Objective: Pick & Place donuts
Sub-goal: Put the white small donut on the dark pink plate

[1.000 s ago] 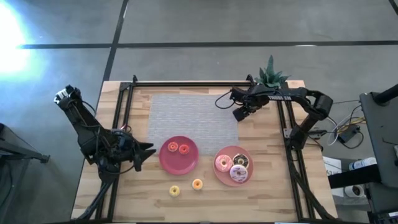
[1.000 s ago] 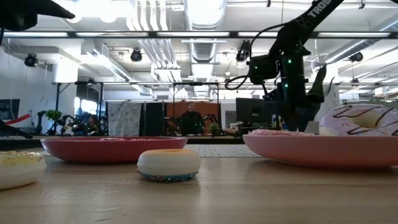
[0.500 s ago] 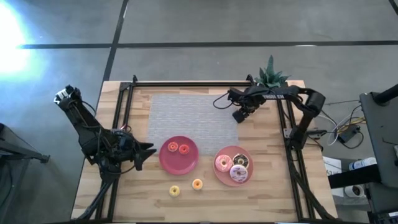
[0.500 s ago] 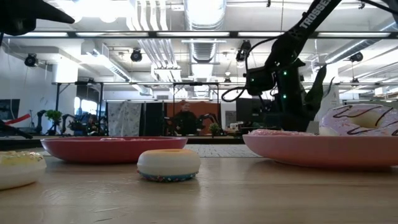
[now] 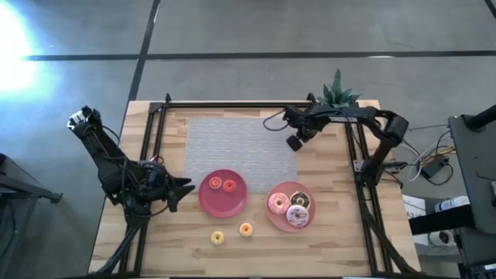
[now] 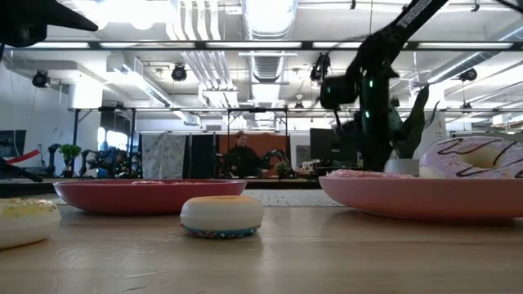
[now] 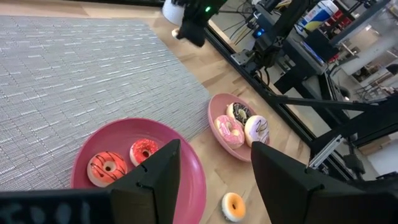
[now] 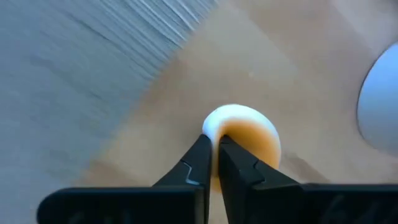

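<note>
The right hand [image 8: 212, 163] is clamped on a small orange-and-white toy donut [image 8: 244, 138], and it has only just closed its fingers. Far in front of it wait two round pink plates [image 5: 203, 200], so the donut must travel there. The left hand [image 7: 211, 177] waits with fingers apart beside the nearer plate.

Your wooden table [image 5: 333, 240] stands on grey concrete floor [image 5: 248, 31]. Behind it you see ceiling ducts [image 6: 265, 33] and strip lights [image 6: 122, 10].

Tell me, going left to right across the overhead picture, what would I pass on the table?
Left hand → left plate holding two red mini donuts → yellow mini donut → orange mini donut → right plate with three larger donuts → right hand → potted plant.
</note>
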You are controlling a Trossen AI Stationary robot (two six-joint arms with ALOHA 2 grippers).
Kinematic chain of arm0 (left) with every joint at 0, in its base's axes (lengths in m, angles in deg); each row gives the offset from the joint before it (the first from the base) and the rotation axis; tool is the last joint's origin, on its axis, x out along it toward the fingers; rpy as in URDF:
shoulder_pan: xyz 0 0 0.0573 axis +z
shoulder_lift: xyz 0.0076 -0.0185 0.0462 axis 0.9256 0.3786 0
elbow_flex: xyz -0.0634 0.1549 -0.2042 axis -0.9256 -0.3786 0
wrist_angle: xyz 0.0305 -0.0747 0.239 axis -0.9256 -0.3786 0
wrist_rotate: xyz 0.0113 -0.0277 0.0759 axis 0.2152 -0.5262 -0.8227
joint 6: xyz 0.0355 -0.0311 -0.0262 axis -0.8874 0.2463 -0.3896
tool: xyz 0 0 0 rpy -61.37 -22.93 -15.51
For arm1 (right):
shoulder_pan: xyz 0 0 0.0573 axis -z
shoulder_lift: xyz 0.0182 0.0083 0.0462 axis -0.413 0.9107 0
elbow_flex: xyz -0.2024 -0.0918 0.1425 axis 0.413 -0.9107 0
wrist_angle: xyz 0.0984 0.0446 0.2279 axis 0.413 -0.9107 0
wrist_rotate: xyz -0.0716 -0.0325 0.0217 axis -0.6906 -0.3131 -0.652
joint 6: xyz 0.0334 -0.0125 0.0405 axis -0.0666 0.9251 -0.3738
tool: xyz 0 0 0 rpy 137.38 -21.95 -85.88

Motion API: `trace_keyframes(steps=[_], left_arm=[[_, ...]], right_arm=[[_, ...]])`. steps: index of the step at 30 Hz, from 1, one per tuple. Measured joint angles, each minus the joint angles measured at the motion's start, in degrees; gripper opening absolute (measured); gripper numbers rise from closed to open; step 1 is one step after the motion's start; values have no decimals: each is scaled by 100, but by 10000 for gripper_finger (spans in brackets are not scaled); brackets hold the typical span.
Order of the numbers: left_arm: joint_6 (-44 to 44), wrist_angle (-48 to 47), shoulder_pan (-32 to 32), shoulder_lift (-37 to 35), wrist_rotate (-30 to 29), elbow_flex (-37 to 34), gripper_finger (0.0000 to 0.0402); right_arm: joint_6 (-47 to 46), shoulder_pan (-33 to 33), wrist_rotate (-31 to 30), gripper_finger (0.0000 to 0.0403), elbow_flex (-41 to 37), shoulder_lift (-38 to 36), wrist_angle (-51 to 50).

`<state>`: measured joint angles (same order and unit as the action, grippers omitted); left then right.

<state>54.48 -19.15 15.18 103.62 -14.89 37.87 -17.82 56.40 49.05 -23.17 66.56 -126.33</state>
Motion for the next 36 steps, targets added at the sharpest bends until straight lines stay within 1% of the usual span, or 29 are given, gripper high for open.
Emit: trace_keyframes(steps=[3, 5, 6, 8, 10, 11, 13, 15, 16, 18, 19, 22, 24, 26, 27, 29, 32, 34, 36], left_arm=[[0, -48, 2, 0, -8, -8, 170], [-10, -59, 2, 0, -39, -13, 170], [-42, -64, 2, 0, -66, -15, 170], [-68, -92, 2, 0, -153, -15, 170], [-67, -91, 2, 0, -297, -24, 170], [-27, -87, 6, 0, -382, -41, 170], [379, -83, 66, -2, -482, -142, 170], [1148, -71, 196, -5, -554, -322, 170], [1696, -36, 275, -7, -631, -444, 170], [2632, 242, 419, -9, -713, -753, 170], [2870, 514, 490, -9, -751, -932, 170], [2885, 1780, 651, -13, -868, -1541, 170], [2582, 2928, 722, -50, -921, -1964, 170], [1869, 4400, 767, -59, -942, -2363, 170], [1324, 5208, 788, -59, -944, -2555, 170], [-61, 6961, 825, -55, -917, -2877, 170], [-2396, 9354, 946, -52, -518, -3202, 170], [-3502, 10464, 1088, -52, -101, -3310, 170], [-4082, 11002, 1280, -55, 231, -3369, 170]], right_arm=[[-350, -2, 598, 12, 79, -458, 327], [-861, 0, 1211, 12, 43, -833, 862], [-1191, -3, 1521, 11, -22, -1044, 1266], [-1989, -49, 2136, 11, -299, -1466, 2389], [-2863, -179, 2476, 11, -691, -1841, 3826], [-3292, -274, 2525, 11, -885, -1997, 4594], [-3997, -488, 2517, 11, -1235, -2253, 6060], [-4496, -736, 2471, 11, -1514, -2365, 7284], [-4607, -876, 2459, 11, -1617, -2375, 7716], [-4600, -1186, 2459, 12, -1704, -2362, 8200], [-4528, -1342, 2502, 12, -1705, -2338, 8362], [-4373, -1816, 2704, 12, -1641, -2209, 8715], [-4384, -2136, 2701, 12, -1557, -2066, 8866], [-4468, -2420, 2701, 12, -1436, -1908, 9032], [-4524, -2542, 2703, 12, -1358, -1820, 9104], [-4651, -2780, 2699, 13, -1178, -1616, 9186], [-4834, -3056, 2693, 13, -841, -1208, 9257], [-4930, -3201, 2693, 13, -554, -904, 9332], [-5001, -3301, 2706, 13, -215, -587, 9474]])
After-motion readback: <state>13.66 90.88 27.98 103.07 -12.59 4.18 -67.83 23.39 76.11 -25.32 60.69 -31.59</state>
